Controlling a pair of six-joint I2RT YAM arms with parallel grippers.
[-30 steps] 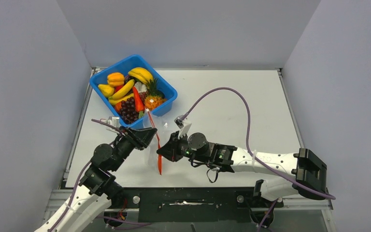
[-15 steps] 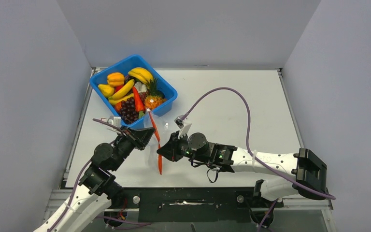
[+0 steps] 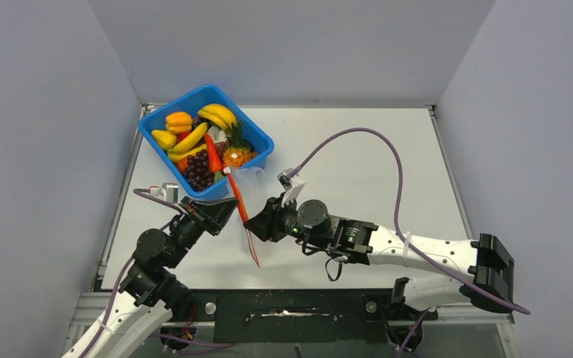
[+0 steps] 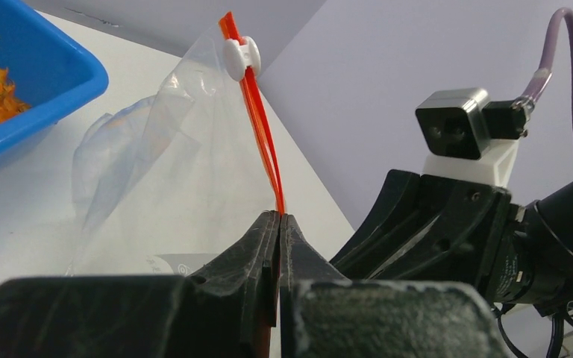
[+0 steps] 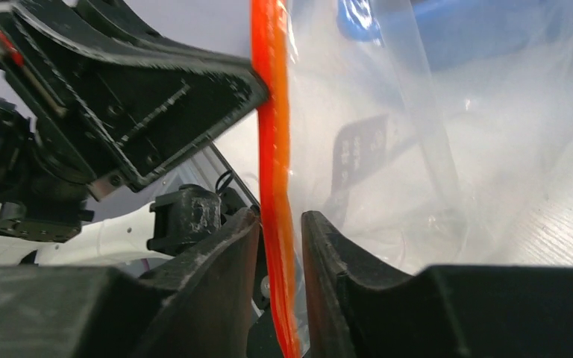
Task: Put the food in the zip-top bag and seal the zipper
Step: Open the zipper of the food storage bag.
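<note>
Left end effector (image 3: 231, 206) clenches the thin red-orange zipper strip (image 3: 252, 246) along the mouth of a clear floppy plastic zip-top bag (image 3: 257, 183), its two black fingers pressed flat together on the strip in the left wrist view. Facing it from the other side, the right end effector (image 3: 254, 222) stands released, its jaws slightly parted with the same strip running loosely between them. The bag is held up off the white table (image 3: 358, 194) between the two arms, just in front of the near corner of a blue plastic bin (image 3: 260, 162), the strip slanting from that corner down toward the near table edge. A small white slider (image 4: 240, 56) sits on the strip above the left fingers, close to its far end. Glossy toy fruits and vegetables (image 3: 194, 142) lie heaped in the bin, among them yellow bananas (image 3: 216, 115), a red-orange carrot (image 3: 213, 155), purple grapes (image 3: 200, 170) and a pineapple (image 3: 237, 153).
</note>
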